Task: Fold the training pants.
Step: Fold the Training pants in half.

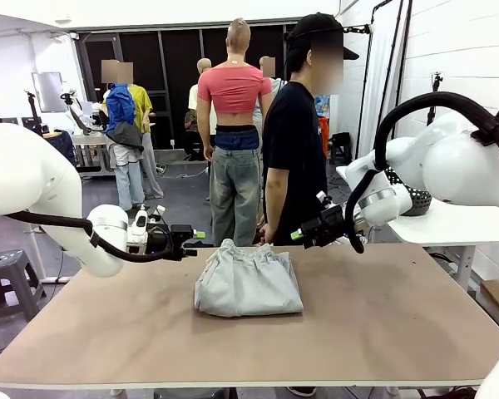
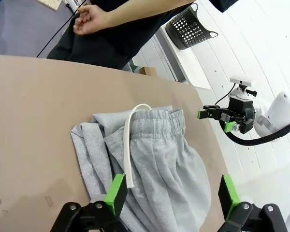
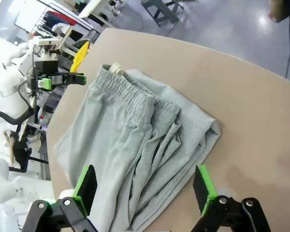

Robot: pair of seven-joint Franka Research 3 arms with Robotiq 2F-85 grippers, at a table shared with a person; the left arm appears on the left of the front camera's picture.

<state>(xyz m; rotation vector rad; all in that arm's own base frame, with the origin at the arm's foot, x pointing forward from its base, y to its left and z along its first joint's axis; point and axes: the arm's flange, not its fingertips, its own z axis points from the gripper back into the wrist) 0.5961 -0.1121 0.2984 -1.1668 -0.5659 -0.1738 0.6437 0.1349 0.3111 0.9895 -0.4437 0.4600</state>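
Left pincer [image 1: 201,243], black with green pads: raised above the brown table [image 1: 382,332] at the left side of the bundle, fingers spread wide, nothing between them, touching nothing. In its own wrist view the two green pads [image 2: 117,192] stand apart over the near part of the cloth.

Right pincer [image 1: 298,235], same build: raised above the table at the right side of the bundle, fingers likewise spread wide and empty, clear of the cloth. Its wrist view shows the green pads [image 3: 86,182] well apart with the garment below and ahead of them.

Light grey soft jersey training pants [image 1: 248,284]: lying on the table near its middle, between the two pincers and lower than both, folded into a compact, roughly square bundle. The gathered elastic waistband [image 2: 157,121] lies along the far edge, toward the person in the black shirt [image 1: 293,158] standing at the far side of the table. The white drawstring [image 2: 130,145] trails from the waistband across the top of the cloth. The bundle's sides are near equal; a long axis cannot be told with certainty. Loose folds run from the waistband toward the robot's side.
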